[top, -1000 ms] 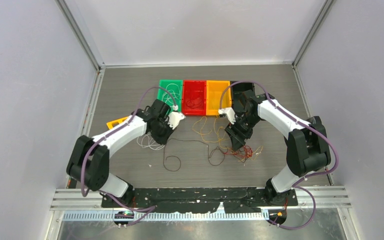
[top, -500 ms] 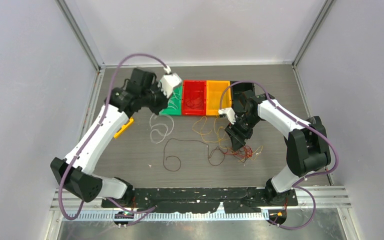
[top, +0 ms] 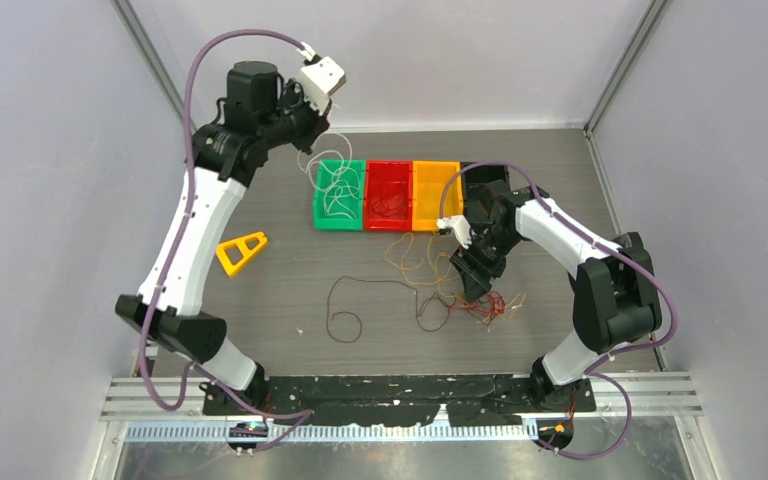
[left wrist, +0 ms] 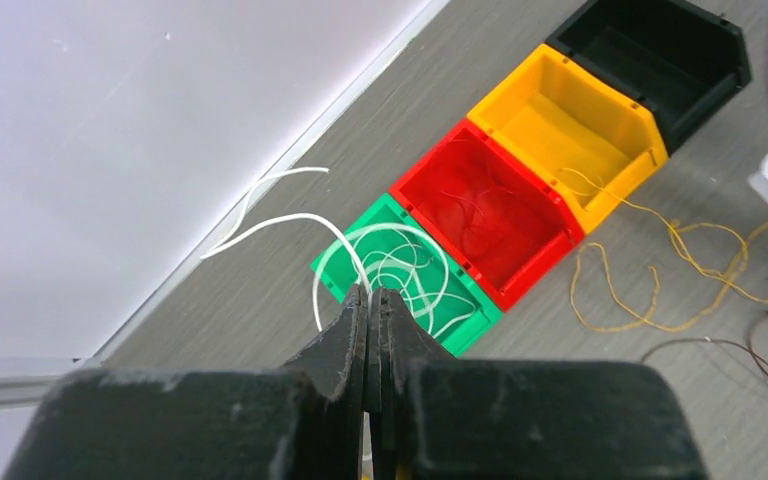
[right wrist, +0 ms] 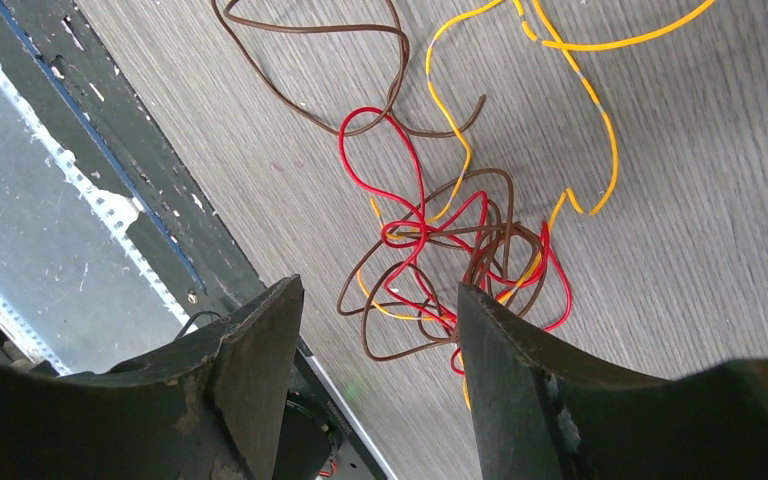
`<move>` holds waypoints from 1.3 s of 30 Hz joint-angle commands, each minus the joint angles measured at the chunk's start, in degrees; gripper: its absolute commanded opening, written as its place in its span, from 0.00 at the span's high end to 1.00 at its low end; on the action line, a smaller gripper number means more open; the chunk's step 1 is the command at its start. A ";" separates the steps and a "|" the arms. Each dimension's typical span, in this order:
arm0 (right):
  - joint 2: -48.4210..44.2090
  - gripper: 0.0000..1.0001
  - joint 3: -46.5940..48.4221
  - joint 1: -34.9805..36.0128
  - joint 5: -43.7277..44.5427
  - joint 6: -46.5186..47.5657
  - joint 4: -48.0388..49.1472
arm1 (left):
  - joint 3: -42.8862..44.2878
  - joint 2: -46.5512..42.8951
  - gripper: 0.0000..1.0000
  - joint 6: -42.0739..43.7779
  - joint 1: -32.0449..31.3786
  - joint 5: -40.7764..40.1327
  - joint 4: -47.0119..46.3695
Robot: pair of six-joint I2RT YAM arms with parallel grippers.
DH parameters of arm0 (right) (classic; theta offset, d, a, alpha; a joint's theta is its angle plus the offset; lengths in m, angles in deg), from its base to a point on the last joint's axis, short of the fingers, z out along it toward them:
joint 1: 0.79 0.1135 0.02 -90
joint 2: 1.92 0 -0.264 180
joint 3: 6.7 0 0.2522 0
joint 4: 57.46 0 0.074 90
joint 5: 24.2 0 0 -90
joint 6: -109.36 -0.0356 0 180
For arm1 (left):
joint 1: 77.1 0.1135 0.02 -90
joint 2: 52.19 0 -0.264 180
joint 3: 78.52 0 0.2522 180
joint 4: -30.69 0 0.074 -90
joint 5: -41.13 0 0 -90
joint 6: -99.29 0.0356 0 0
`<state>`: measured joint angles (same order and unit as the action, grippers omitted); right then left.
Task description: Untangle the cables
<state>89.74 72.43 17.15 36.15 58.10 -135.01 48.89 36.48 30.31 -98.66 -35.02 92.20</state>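
Observation:
My left gripper [left wrist: 368,292] is raised high over the back left of the table [top: 305,125], shut on a whitish cable [left wrist: 290,216] that trails from its tips above the green bin [left wrist: 355,232]. More whitish cables [top: 338,190] lie coiled in that bin. My right gripper [right wrist: 378,288] stands open low over a tangle of red, dark brown and yellow-orange cables [right wrist: 440,240] at the centre right [top: 485,300]. A long dark brown cable [top: 360,285] and loose yellow-orange cables [top: 415,255] lie on the table.
Beside the green bin stand a red bin [top: 368,195] holding red wire, a yellow-orange bin [top: 435,225] and a black bin [left wrist: 700,95], half hidden by the right arm in the top view. A yellow triangular piece [top: 241,250] lies at the left.
My left arm swung up and back from the table, lifting the whitish cable off the surface to above the green bin. The right arm has not moved.

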 commanded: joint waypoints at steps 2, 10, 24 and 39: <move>-0.35 0.36 2.31 0.09 -0.88 0.74 -1.01 | -5.02 5.03 1.00 -3.59 2.51 2.64 -13.88; 0.73 0.36 2.25 0.04 -0.98 0.96 -0.65 | -15.68 11.65 1.00 -11.11 4.55 4.74 -25.35; 1.77 0.36 2.05 -0.17 -1.22 1.12 -0.33 | 2.17 15.70 1.00 -16.60 5.48 4.56 -22.10; 1.86 0.36 1.34 -0.27 -1.37 1.11 -0.12 | -8.04 14.78 1.00 -14.70 5.90 2.74 -25.96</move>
<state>91.51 72.58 17.10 35.86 58.32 -135.08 45.04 52.30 14.51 -93.39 -31.77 69.45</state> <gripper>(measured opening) 0.639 0.012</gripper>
